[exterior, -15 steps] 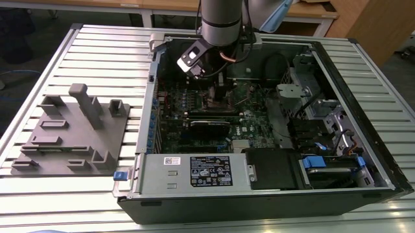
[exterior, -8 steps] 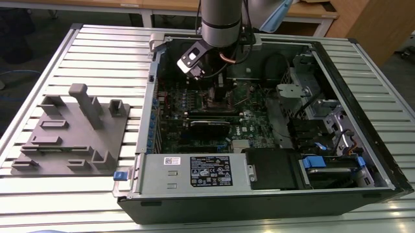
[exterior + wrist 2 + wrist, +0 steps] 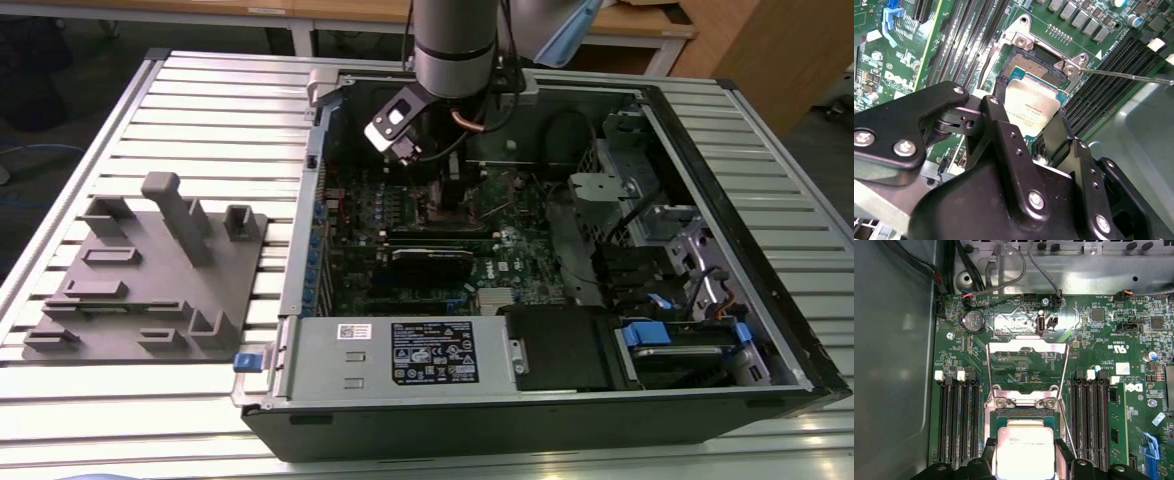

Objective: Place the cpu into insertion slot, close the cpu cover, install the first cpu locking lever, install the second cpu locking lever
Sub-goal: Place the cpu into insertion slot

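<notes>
1. The arm [image 3: 454, 45] reaches down into an open computer case [image 3: 534, 425] lying on a slatted table [image 3: 200, 110]. The insertion slot [image 3: 1026, 67] sits on the motherboard [image 3: 1019, 370] directly beneath the arm's end.
2. The gripper [image 3: 1030, 106] is clamped on the cpu [image 3: 1031, 110]. In both wrist views a black finger [image 3: 1063, 452] presses against each of two opposite edges of the chip.
3. The cpu, silver top upward, is directly over the insertion slot and hides most of it. A strip of the slot's dark centre shows beyond the chip on the hinge side.
4. It cannot be told whether the chip is seated in the insertion slot or held just above it.
5. The cpu cover [image 3: 1029, 343] is swung open, away from the insertion slot, and is hinged at the slot's edge. Green board shows through its square cut-out.
6. Neither lever is hooked down. One wire lever [image 3: 989, 365] runs back beside the insertion slot, and the other wire lever [image 3: 1066, 370] sticks out from the slot's end opposite the open cover.
7. Long black memory slots [image 3: 959, 425] flank the insertion slot on two opposite sides.
8. A grey fixture tray [image 3: 147, 290] lies on the table outside the case, well apart from the insertion slot, toward the exterior view's left.
</notes>
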Robot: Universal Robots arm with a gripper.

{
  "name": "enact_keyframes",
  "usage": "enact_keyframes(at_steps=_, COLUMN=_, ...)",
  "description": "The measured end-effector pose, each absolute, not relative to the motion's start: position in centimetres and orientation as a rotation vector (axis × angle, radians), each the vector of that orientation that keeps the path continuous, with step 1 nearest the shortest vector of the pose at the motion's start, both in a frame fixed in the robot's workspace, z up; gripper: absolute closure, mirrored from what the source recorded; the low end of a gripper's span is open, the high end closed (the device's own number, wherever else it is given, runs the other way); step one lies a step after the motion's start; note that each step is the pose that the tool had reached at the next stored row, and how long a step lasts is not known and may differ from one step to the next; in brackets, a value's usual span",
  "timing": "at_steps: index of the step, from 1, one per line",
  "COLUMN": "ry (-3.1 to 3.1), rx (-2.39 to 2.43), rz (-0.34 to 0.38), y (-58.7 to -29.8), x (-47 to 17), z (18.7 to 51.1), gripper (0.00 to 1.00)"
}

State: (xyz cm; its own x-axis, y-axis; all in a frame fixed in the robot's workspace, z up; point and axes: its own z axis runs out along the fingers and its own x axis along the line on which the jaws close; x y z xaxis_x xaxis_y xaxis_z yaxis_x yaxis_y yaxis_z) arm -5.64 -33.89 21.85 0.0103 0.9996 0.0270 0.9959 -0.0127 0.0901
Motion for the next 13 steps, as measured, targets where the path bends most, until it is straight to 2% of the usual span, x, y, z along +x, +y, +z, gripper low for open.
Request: enact_keyframes(at_steps=13, ry=2.175, rx=2.2, rz=0.127, y=-33.9, x=-5.68, z=20.86, gripper=0.46)
